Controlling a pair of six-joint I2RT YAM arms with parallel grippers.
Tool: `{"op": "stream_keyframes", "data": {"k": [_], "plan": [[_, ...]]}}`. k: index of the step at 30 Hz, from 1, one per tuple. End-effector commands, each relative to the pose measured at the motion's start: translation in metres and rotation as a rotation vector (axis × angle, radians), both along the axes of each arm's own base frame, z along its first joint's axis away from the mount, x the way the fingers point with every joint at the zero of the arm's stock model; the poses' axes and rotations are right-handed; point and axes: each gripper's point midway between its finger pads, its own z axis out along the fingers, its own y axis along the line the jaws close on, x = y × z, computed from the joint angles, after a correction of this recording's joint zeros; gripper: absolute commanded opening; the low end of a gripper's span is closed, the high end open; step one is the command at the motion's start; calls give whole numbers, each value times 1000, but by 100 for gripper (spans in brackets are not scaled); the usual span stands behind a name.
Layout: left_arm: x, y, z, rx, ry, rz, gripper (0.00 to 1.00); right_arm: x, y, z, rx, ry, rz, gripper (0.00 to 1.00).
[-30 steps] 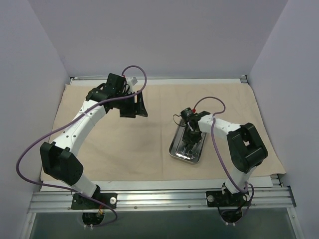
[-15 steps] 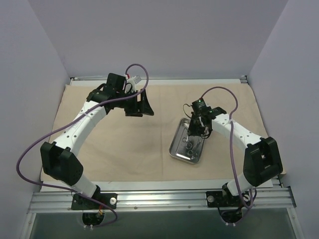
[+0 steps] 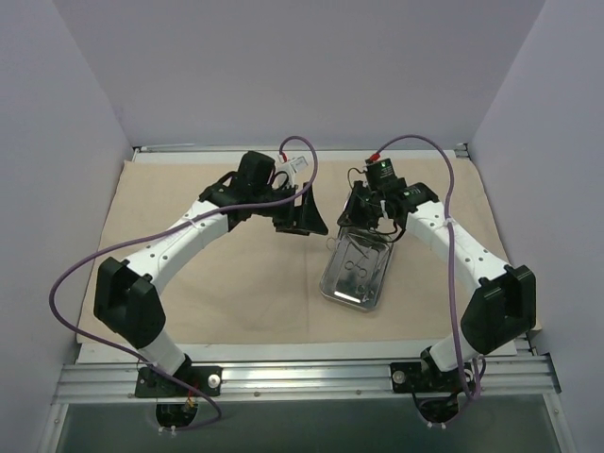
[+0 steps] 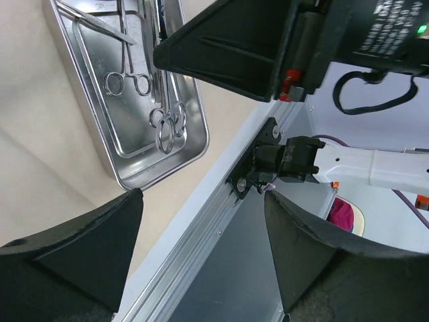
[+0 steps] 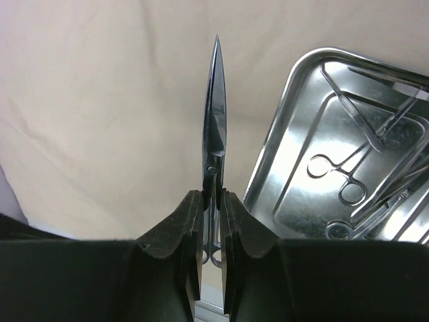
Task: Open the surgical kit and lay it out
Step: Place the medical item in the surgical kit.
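Right end effector (image 5: 213, 201) clamped on thin pointed steel scissors (image 5: 215, 114), held over the beige cloth wrap (image 5: 100, 100) beside the shiny rectangular steel tray (image 5: 288, 201). Left end effector (image 4: 202, 201) gapes, empty. Let left end effector close on scissors in the air before releasing.

Both arms arch inward, wrists close; left gripper (image 3: 308, 220) spread wide, right gripper (image 5: 211, 196) pinching scissors (image 5: 216, 121).

White links w/ black joints (image 3: 127, 302) — purple cables (image 3: 53, 297) looping off both arms; left gripper (image 4: 201, 200) w/ black wedge fingers (image 4: 80, 255) — green LED (image 4: 421, 29) nr right wrist
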Motion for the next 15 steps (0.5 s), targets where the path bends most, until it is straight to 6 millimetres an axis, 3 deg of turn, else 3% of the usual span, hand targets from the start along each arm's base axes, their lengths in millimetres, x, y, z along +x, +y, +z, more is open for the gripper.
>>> {"op": "stream_keyframes", "data": {"k": [1,15], "plan": [[6,-9,7,-48,-37,-10,81,0,11,27,58,-31,38,0],[10,-19,-17,-34,4,-26,68,7,25,54,124,-61,72,0]]}}
